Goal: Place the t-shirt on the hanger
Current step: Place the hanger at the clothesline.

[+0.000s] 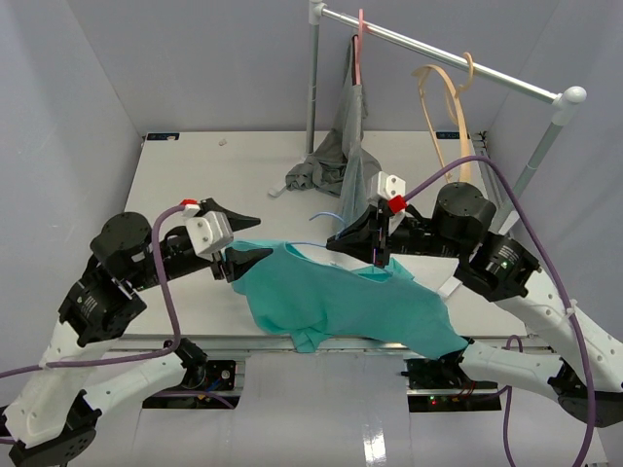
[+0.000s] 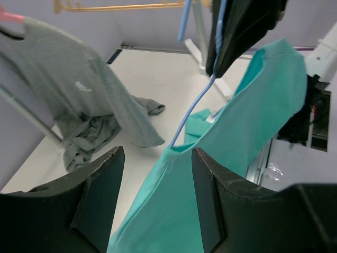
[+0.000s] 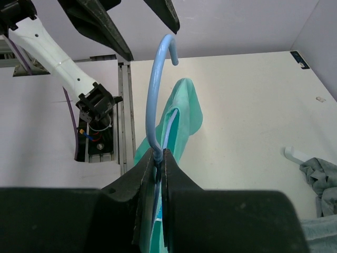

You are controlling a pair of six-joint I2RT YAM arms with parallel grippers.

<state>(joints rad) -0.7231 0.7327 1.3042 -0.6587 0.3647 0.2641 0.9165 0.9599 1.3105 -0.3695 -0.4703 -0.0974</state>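
Hanger (image 3: 150, 100) pinched at the neck, just under the hook, by right fingers (image 3: 176, 182) pressed fully together and holding it up off the desk (image 1: 195, 165); t-shirt (image 1: 360, 302) draped from that wire, collar close below the right fingers, body trailing down and away toward the desk's near edge. Left fingers (image 2: 100, 195) spread well apart, gripping nothing, with a loose teal edge in the gap between them. Seemingly mid-dressing, with the wire in through the collar and the shoulder by the left fingers not yet settled. To do it well: keep the right clamp firm and the hanger level; bring the left fingers onto cloth alone, never the wire; take a shallow pinch at the shoulder seam and draw it gently away from the right fingers, over the wire's end; stop short of dragging the collar off the opposite side. Probably saggy cloth, so small pulls rather than one long one. Counted: two arms, two pairs of fingers, one teal t-shirt, one grey garment (image 1: 346, 146) beyond the right fingers, three hangers in all (the blue wire one, a pink hanger (image 1: 360, 44), a tan wooden hanger (image 1: 426, 107)) and one rail (image 1: 438, 52)
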